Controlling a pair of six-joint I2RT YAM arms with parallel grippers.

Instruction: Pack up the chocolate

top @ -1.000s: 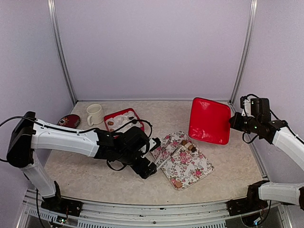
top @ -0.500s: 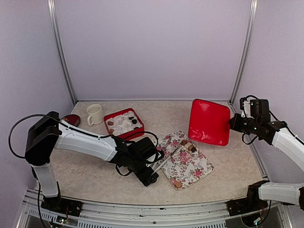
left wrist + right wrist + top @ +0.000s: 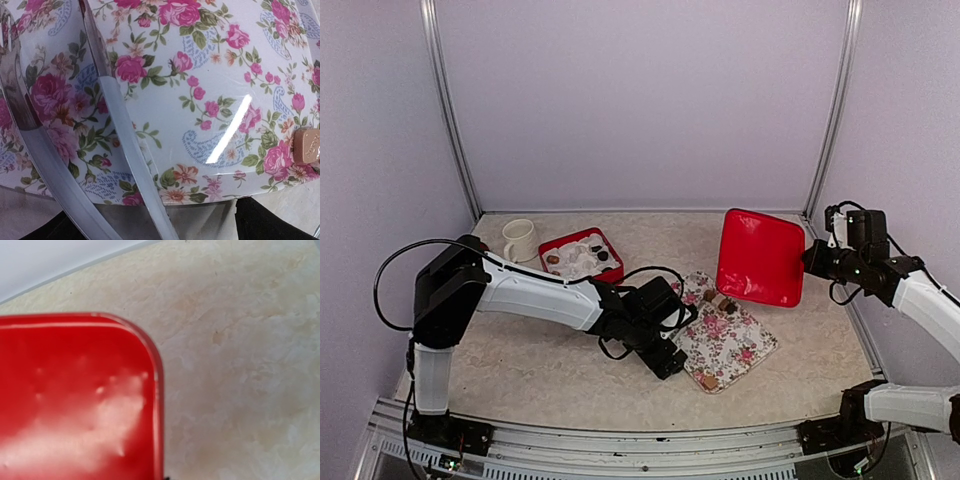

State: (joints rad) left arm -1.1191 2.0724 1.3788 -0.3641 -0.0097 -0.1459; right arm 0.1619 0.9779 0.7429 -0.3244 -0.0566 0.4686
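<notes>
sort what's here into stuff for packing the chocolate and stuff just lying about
For the job:
- chocolate on the floral tray
- red box, some pieces already inside
- red lid, held by the right tool

Lying about:
- mug

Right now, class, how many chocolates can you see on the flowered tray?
4 chocolates: three together at the tray's far edge, one at its near corner. The left arm may hide more.

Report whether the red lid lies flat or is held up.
Held up, tilted: the right gripper grips the red lid by its edge.
</notes>
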